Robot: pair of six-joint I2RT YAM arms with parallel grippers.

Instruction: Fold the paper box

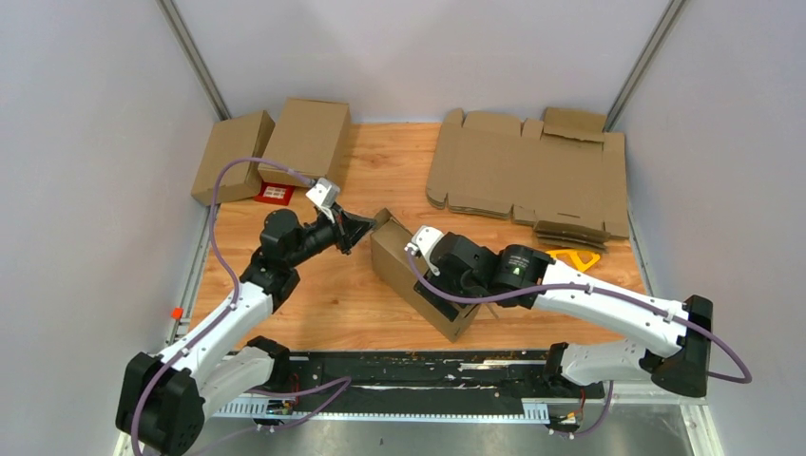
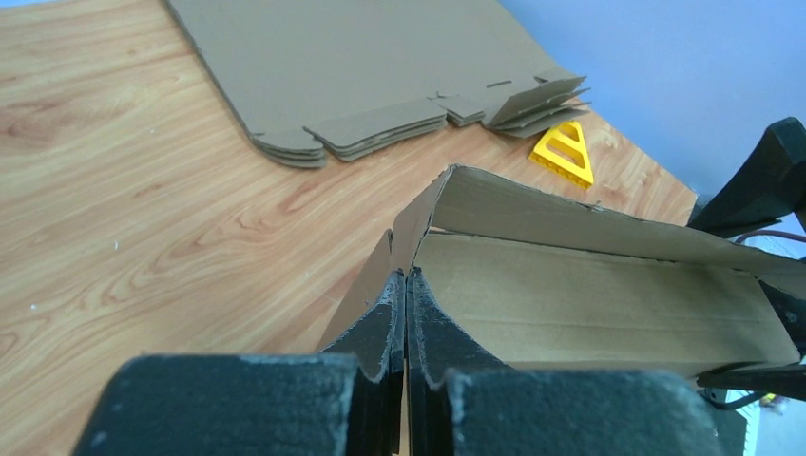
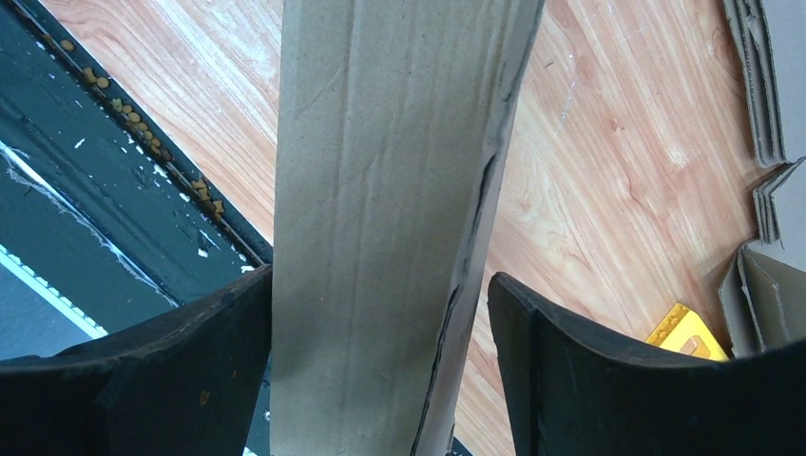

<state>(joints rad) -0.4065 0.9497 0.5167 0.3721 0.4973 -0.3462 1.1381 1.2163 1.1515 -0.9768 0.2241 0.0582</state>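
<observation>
Two grippers attend the paper box (image 1: 397, 269), which stands half-formed at mid-table (image 1: 323, 309) between the arms. The left gripper (image 2: 407, 285) is pressed together at the box's end corner, apparently to steady it. The right gripper (image 3: 380, 285) stands spread astride the whole width of the box, seemingly positioned to guide it.

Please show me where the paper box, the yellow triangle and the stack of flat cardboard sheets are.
paper box (image 1: 394, 261): top view, its outer side wall.
yellow triangle (image 2: 563, 171): left wrist view, its lower bar.
stack of flat cardboard sheets (image 1: 532, 171): top view, middle of top sheet.
</observation>
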